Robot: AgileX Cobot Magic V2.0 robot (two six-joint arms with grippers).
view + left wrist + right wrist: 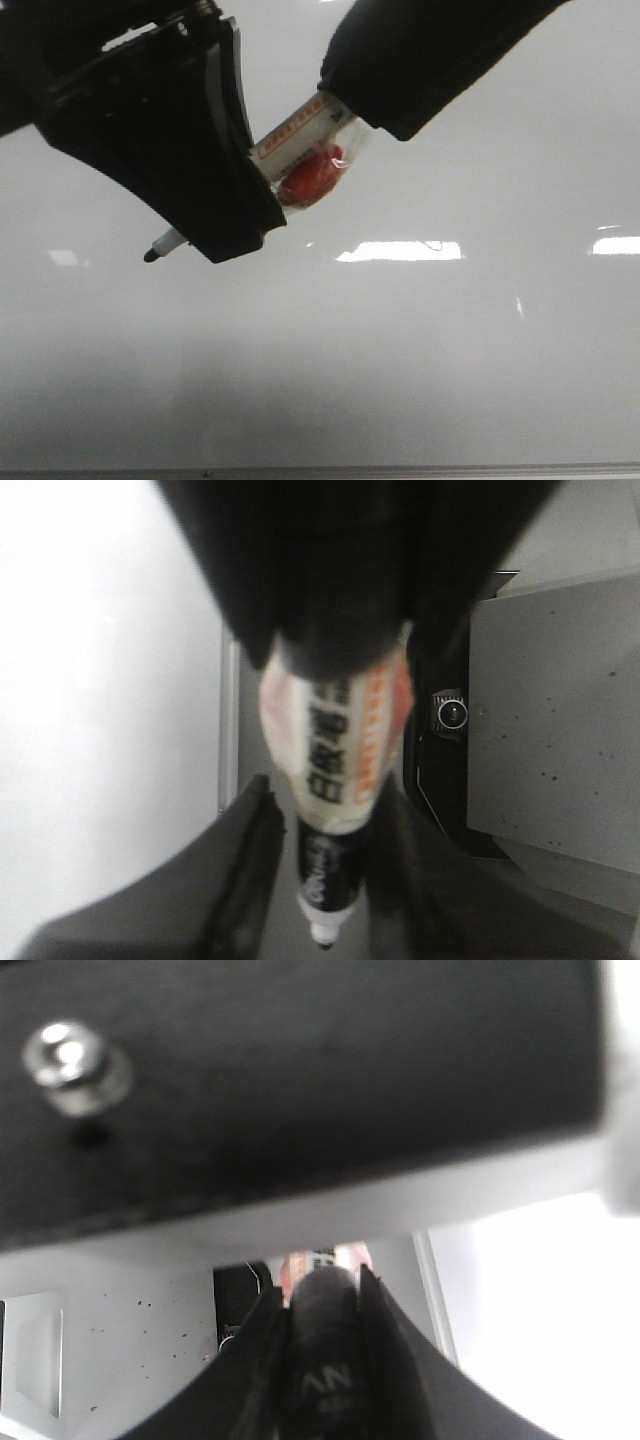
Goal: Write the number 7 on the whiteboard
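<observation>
Clamping the marker [300, 150] from both ends, your left gripper [190, 190] and right gripper [350, 95] hover over the bare whiteboard [400, 350]; its metal edge strip [400, 470] lies well below, no 7 visible.

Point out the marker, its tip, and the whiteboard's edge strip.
marker [300, 140]: front view, white labelled barrel between the two dark tools.
marker tip [151, 256]: front view, black nib sticking out past the left-hand tool.
whiteboard [400, 471]: front view, thin grey edge strip along the bottom.
</observation>
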